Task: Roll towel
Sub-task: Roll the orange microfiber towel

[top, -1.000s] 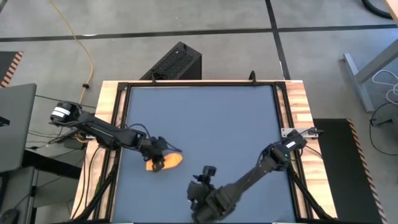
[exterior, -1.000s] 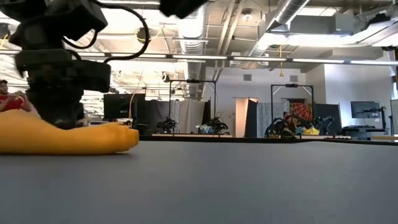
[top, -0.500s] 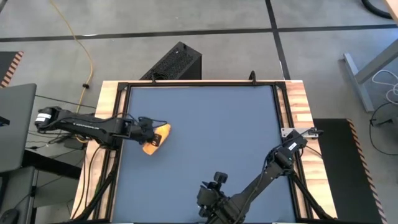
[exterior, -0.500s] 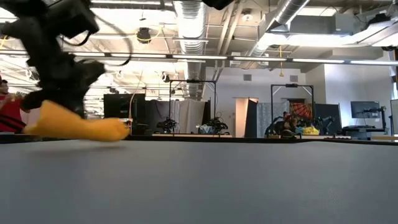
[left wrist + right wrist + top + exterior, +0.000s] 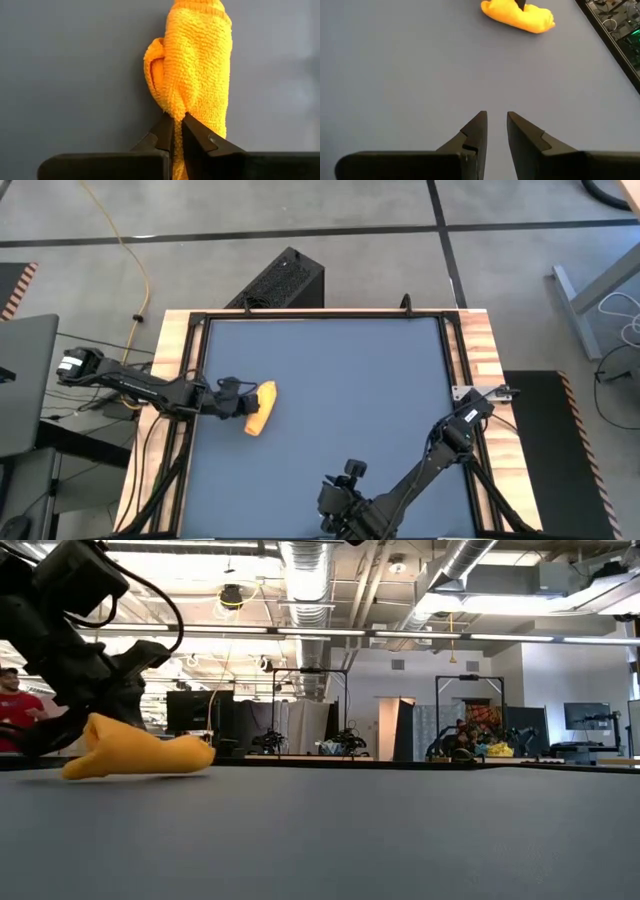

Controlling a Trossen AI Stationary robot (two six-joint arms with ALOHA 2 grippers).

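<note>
Left wrist view shows the towel [image 5: 197, 70] already gathered into a thick, loose roll lying on the dark blue worktop [image 5: 60, 65], running straight ahead of the left gripper [image 5: 178, 131]. Its two fingers [image 5: 162, 132] are nearly together and pinch a small fold at the end of the roll nearest them, so this arm has hold of the cloth. In the high view the towel [image 5: 259, 407] lies just ahead of the left gripper [image 5: 232, 402], near the worktop's [image 5: 330, 370] left edge.

The right gripper [image 5: 495, 131] waits low over bare worktop, well apart from the towel [image 5: 518, 15], which lies far out in front of it; its fingers stand a narrow gap apart and hold nothing.

The cloth looks soft, fluffy and light, neither slippery nor fragile. It will sag and spring open if let go, and a pinch on one fold probably drags only that layer. A better hold is likely across the full thickness of the roll, or at its free outer edge.

Compared with half a second ago, the roll has turned and lies flatter on the worktop, slightly nearer the table's front, while the right arm has hardly moved.
</note>
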